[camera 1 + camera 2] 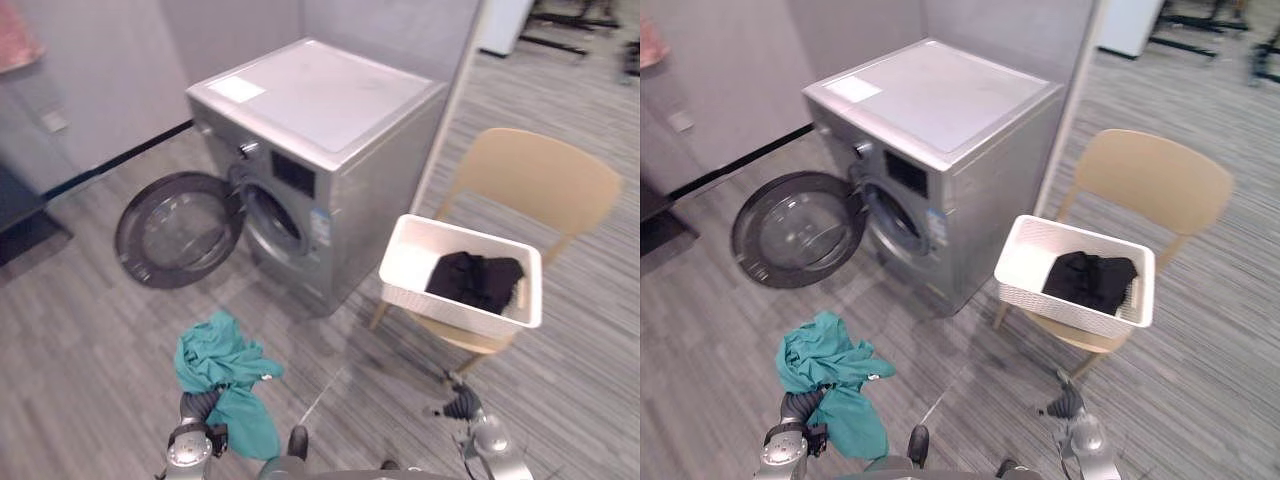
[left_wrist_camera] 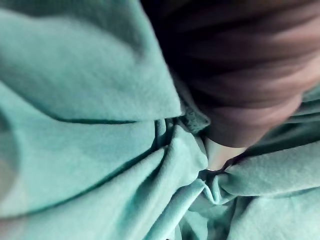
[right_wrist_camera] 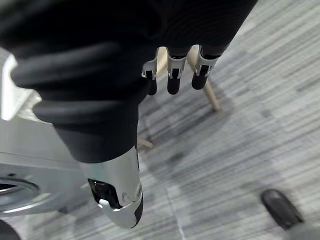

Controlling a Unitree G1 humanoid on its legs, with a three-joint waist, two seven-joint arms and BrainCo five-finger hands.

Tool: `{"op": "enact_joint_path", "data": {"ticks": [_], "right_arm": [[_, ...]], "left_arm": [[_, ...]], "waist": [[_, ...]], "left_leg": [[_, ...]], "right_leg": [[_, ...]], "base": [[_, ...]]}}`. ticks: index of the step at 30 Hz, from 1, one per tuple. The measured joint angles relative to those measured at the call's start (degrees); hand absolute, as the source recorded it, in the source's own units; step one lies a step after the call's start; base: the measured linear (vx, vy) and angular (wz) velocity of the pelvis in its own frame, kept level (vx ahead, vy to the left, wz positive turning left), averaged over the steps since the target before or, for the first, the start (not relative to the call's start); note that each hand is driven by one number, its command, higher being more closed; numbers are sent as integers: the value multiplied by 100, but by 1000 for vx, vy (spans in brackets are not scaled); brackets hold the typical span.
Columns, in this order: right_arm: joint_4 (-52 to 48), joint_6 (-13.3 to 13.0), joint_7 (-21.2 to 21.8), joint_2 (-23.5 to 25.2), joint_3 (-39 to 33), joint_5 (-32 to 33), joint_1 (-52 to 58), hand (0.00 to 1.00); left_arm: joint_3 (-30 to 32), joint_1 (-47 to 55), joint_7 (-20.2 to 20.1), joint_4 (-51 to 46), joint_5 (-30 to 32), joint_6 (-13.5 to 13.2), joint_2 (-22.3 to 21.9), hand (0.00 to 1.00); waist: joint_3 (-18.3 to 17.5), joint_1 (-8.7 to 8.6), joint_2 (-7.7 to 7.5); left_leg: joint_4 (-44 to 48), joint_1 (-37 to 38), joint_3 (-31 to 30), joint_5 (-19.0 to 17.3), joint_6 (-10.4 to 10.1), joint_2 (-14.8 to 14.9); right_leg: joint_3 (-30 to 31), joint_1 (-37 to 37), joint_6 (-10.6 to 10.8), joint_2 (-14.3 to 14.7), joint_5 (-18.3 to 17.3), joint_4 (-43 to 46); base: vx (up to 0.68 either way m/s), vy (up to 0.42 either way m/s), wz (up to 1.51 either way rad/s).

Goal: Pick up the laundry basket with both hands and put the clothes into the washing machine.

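A white laundry basket [image 1: 408,262] stands on a beige chair [image 1: 540,175] right of the washing machine [image 1: 320,150], with a black garment [image 1: 475,280] inside it. The machine's round door [image 1: 180,228] hangs open to the left. My left hand [image 1: 200,405] is low at the front left, shut on a bunched teal garment [image 1: 225,365] whose folds [image 2: 100,150] gather tight around the hand. My right hand [image 1: 462,405] hovers low in front of the chair with straight fingers [image 3: 172,80], holding nothing.
A grey partition wall [image 1: 445,120] runs behind the machine and beside the chair. Striped grey carpet [image 1: 90,350] spreads in front of the machine. A chair leg [image 3: 212,95] shows just past my right hand.
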Motion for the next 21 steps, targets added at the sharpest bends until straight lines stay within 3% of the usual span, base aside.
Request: {"op": "enact_joint_path", "data": {"ticks": [2, 4, 7, 10, 12, 13, 14, 15, 16, 17, 19, 21], "right_arm": [[310, 49, -146, -3, -163, 5, -61, 0], [688, 138, -287, -126, -188, 16, -259, 0], [737, 210, -350, 16, -200, 124, -496, 0], [762, 205, -360, 209, -227, 227, -752, 0], [692, 220, -361, 232, -220, 244, -734, 0], [604, 228, -360, 241, -205, 246, -671, 0], [485, 227, -367, 253, -154, 270, -580, 0], [464, 229, -366, 284, -136, 279, -576, 0], [338, 227, -367, 342, -105, 358, -574, 0], [247, 221, -389, 348, -20, 463, -494, 0], [113, 217, -450, 357, 92, 514, -470, 0], [85, 212, -466, 364, 96, 525, -452, 0]], "left_arm": [[-10, -79, -1, 218, 37, 12, -11, 100], [-6, -145, 16, 317, 36, 16, -10, 100], [-11, -145, 17, 390, 35, 14, 49, 100], [-13, -106, 9, 549, 34, 16, 60, 100], [-17, 64, 7, 635, 35, 52, -14, 100], [-17, 103, 9, 632, 34, 70, -11, 100], [-70, 20, 18, 609, 34, 131, 14, 100], [-69, -9, 21, 593, 34, 140, 28, 100], [-56, -19, 40, 546, 34, 145, 57, 100], [-62, -12, 44, 459, 31, 144, 63, 100], [-71, -33, 47, 440, 28, 140, 69, 100], [-80, -222, 45, 461, 28, 142, 90, 100]], "waist": [[18, -22, -10], [49, -15, 5], [192, -23, -141], [339, 23, -359], [373, 8, -404], [394, -3, -430], [485, -77, -371], [556, -118, -327], [661, -217, -272], [751, -328, -309], [837, -344, -294], [985, -422, -298]], "left_leg": [[203, -192, 1258, -94, 171, 130], [687, -404, 2377, 116, 358, 272], [832, -463, 2283, 46, 294, -5], [1464, -579, 1966, -580, 310, -90], [1821, -529, 1753, -1012, 371, -231], [1890, -482, 1633, -1157, 416, -345], [1962, -420, 1381, -1290, 473, -387], [1937, -373, 1266, -1322, 507, -383], [1798, -215, 1061, -1320, 508, -408], [1636, 12, 988, -1335, 480, -465], [1423, 271, 913, -1347, 369, -557], [1328, 469, 692, -1372, 326, -611]], "right_leg": [[-537, 13, 70, -277, -60, 142], [-1048, 19, 264, -608, -218, 515], [-1404, 384, 304, -802, -189, 385], [-1566, 701, 390, -1006, -144, 603], [-1296, 518, 359, -1661, -117, 1938], [-885, 202, 74, -1988, 66, 2728], [213, -395, -310, -1918, -45, 3655], [767, -698, -217, -1661, -258, 3929], [1524, -1184, -58, -1138, -581, 4176], [1803, -1574, -36, -787, -723, 4080], [1824, -2122, -25, -477, -717, 3337], [1769, -2387, 46, -157, -387, 1973]], "base": [[166, 98, 138], [210, 149, 145], [181, 161, 108], [164, 126, 71], [183, 227, 45], [223, 264, 62], [197, 190, 69], [215, 122, 92], [221, 80, 88], [232, 74, 75], [253, 46, 40], [296, -18, 62]]}}
